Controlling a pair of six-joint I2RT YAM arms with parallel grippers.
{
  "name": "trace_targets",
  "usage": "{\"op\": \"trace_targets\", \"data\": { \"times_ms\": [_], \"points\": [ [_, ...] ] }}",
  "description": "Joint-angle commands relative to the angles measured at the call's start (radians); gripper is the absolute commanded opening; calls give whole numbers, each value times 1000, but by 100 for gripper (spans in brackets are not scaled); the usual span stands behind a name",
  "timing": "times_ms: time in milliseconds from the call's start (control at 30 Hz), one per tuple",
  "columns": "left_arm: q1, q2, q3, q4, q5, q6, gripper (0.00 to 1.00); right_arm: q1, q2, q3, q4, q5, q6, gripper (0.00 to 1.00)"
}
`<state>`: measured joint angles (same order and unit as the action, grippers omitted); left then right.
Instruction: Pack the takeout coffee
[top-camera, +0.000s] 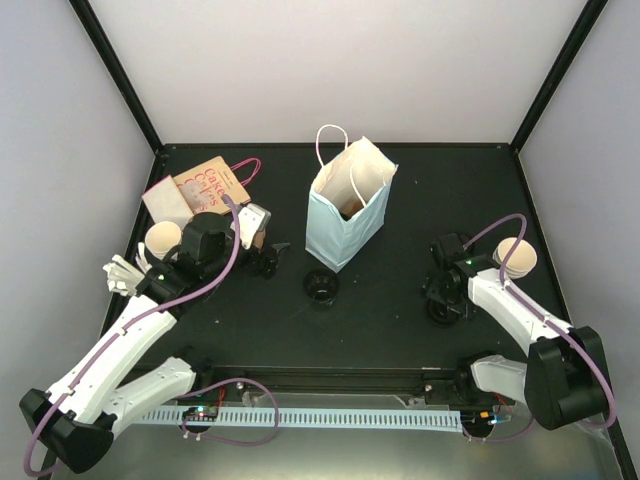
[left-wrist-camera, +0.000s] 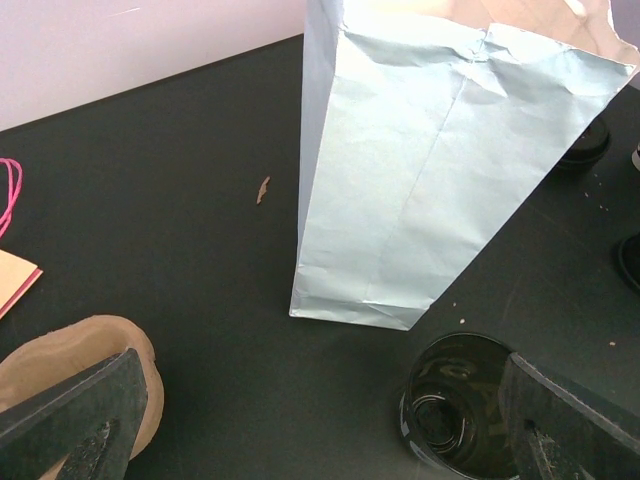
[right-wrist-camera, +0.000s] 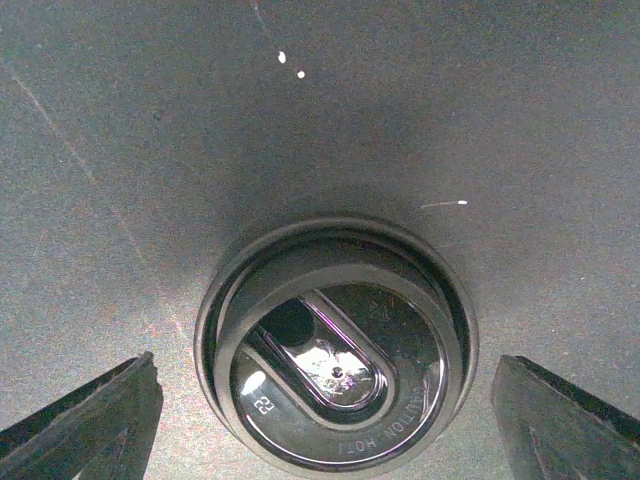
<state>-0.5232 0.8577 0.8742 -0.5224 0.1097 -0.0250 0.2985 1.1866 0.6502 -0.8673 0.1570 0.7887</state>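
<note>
A light blue paper bag (top-camera: 345, 218) stands open in the middle of the table; it also shows in the left wrist view (left-wrist-camera: 440, 170). A black cup (top-camera: 321, 286) stands open just in front of it. In the left wrist view the cup (left-wrist-camera: 455, 405) sits right by my right finger, and a brown round piece (left-wrist-camera: 70, 350) lies by the left finger. My left gripper (top-camera: 268, 260) (left-wrist-camera: 320, 440) is open and empty. My right gripper (top-camera: 447, 298) (right-wrist-camera: 330, 430) is open, low over a black "CAUTION HOT" lid (right-wrist-camera: 335, 345), one finger on each side of it.
A brown printed bag with pink handles (top-camera: 212, 184) and a white napkin (top-camera: 166, 203) lie at the back left. Black frame posts (top-camera: 120, 80) rise at the table's back corners. A small crumb (left-wrist-camera: 263, 188) lies left of the blue bag.
</note>
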Motion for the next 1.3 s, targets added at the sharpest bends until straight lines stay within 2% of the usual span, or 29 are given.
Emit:
{"op": "trace_targets", "data": {
  "times_ms": [0, 400, 633, 767, 1033, 1267],
  "points": [
    [-1, 0, -1, 21, 9, 15, 99, -4, 8, -2, 7, 4, 14, 93],
    [-1, 4, 0, 21, 15, 13, 99, -4, 46, -41, 67, -51, 11, 84],
    [-1, 6, 1, 21, 14, 14, 99, -4, 52, -44, 63, -43, 11, 84],
    [-1, 9, 2, 20, 21, 14, 99, -4, 62, -35, 56, -43, 9, 89],
    [-1, 10, 1, 21, 22, 16, 99, -4, -6, -9, -7, 8, 18, 90],
    [-1, 13, 3, 21, 26, 15, 99, -4, -11, -38, 5, 0, 36, 90]
  ]
}}
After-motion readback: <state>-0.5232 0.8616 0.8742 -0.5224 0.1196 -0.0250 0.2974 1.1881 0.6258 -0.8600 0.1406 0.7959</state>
